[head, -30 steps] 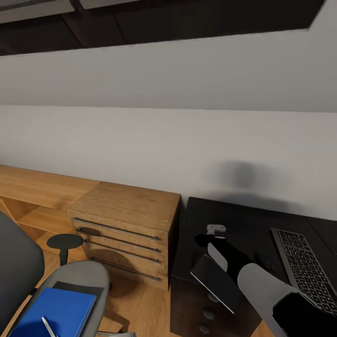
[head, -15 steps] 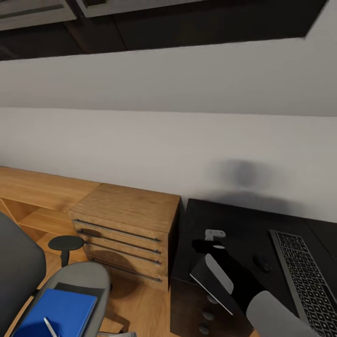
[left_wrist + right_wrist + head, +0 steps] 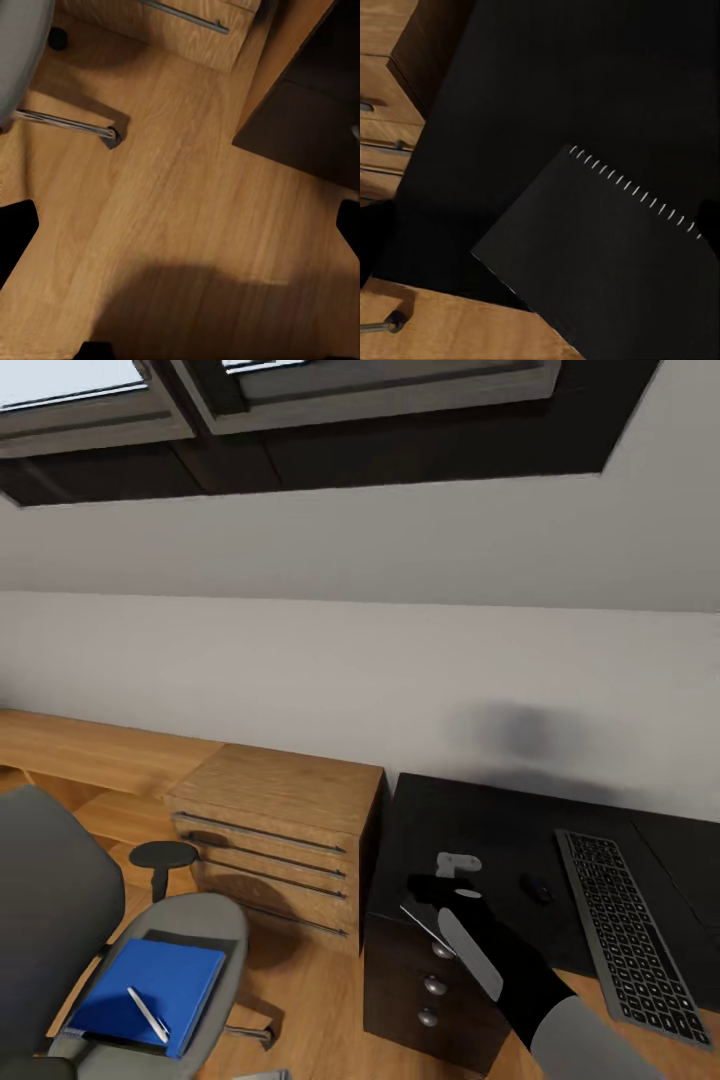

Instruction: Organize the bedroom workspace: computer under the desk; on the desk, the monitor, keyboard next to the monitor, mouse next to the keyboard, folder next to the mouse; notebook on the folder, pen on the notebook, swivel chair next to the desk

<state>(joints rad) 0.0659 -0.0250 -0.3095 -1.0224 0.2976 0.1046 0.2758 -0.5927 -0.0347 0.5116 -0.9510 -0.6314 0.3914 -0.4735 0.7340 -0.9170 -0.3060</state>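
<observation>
Lower left of your head view: blue folder point(image 3: 150, 982) flat on the swivel chair point(image 3: 60, 920), white pen point(image 3: 148, 1014) atop. Right: keyboard point(image 3: 620, 930) and mouse point(image 3: 539, 889) on the black desk point(image 3: 470, 830); notebook point(image 3: 432, 920) tilted at its corner.

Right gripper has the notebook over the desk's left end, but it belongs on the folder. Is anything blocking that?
Yes. The folder lies on the swivel chair seat, not on the desk, and the pen lies on top of it. The notebook in the right gripper hangs above the desk's left end, left of the mouse.
</observation>
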